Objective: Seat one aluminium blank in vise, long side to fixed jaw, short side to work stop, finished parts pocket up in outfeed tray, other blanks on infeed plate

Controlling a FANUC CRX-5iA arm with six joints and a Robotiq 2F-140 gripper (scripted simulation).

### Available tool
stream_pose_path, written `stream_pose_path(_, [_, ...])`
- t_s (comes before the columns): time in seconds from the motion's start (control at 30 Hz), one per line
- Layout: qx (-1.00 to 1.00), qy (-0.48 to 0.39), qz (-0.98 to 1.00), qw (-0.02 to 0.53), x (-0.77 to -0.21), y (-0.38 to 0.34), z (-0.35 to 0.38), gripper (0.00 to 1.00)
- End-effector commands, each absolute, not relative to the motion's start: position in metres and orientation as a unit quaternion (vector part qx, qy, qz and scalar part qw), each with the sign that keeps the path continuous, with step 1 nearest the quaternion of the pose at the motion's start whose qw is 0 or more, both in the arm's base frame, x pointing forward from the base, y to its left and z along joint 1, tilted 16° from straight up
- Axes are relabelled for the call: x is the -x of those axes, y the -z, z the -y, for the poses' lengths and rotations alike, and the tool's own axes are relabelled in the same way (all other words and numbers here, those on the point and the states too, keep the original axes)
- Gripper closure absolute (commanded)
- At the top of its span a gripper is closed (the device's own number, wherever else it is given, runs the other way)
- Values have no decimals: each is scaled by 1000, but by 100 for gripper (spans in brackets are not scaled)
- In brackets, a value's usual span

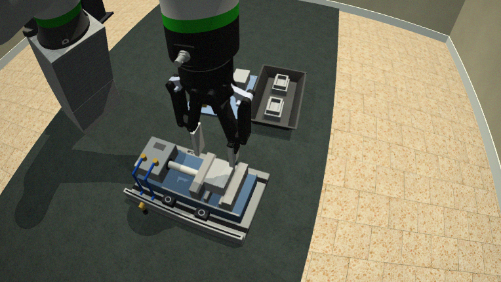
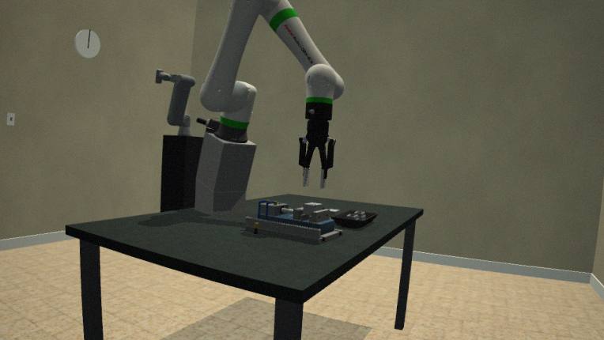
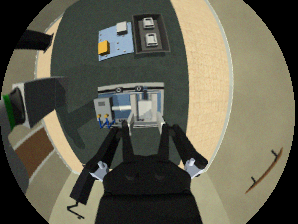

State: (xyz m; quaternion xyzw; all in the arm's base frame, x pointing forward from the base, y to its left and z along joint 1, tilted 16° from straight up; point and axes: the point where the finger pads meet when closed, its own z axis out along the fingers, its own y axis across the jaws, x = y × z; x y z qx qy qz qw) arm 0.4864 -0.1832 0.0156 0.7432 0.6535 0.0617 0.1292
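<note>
Holding two finished parts [image 1: 280, 82] pocket up in outfeed tray [image 1: 300, 94]; aluminium blank [image 1: 220, 173] lying in vise [image 1: 159, 151] opening; gripper [image 1: 214, 147] hanging above it, fingers partly spread, gripping nothing.

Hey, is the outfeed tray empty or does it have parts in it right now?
Not empty: the outfeed tray holds two finished parts, lying pocket up.
</note>
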Motion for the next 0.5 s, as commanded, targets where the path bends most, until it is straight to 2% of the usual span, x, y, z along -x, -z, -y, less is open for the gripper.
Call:
stream_pose_path(0.0, [-743, -62, -654, 129, -485, -21, 183, 60])
stream_pose_path(0.37, [-743, -62, -654, 129, -484, -26, 182, 60])
stream_pose_path(0.4, [-743, -62, -654, 129, -484, -26, 182, 100])
stream_pose_path(0.47, [-743, -62, -654, 129, -484, -26, 182, 100])
